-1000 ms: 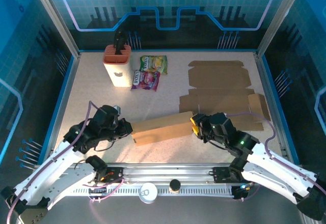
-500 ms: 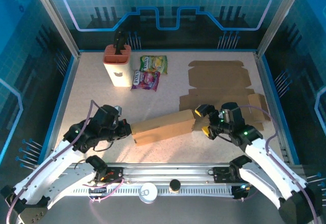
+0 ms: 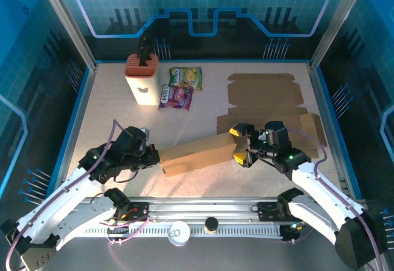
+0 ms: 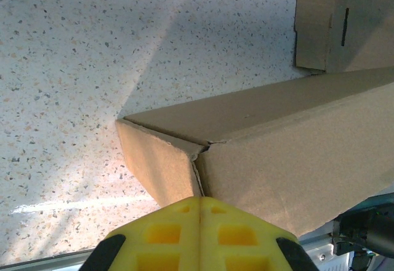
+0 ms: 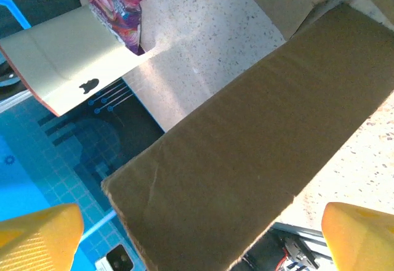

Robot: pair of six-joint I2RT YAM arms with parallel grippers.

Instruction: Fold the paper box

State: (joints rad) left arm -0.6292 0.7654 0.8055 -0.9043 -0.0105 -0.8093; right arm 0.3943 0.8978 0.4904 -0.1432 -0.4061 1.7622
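At middle of tabletop (image 3: 111, 111), toward near edge: paper box (image 3: 197, 154), long axis running left to right, right end slightly farther back. Left jaws together, touching box's left end; whether pinching flap, cannot tell. Right jaws wide apart, astride right end. Both arms equally near.

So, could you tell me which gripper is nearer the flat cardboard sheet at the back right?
Right. The right gripper, open, is at the folded box's right end, near the sheet; the left gripper, shut, is at its left end.
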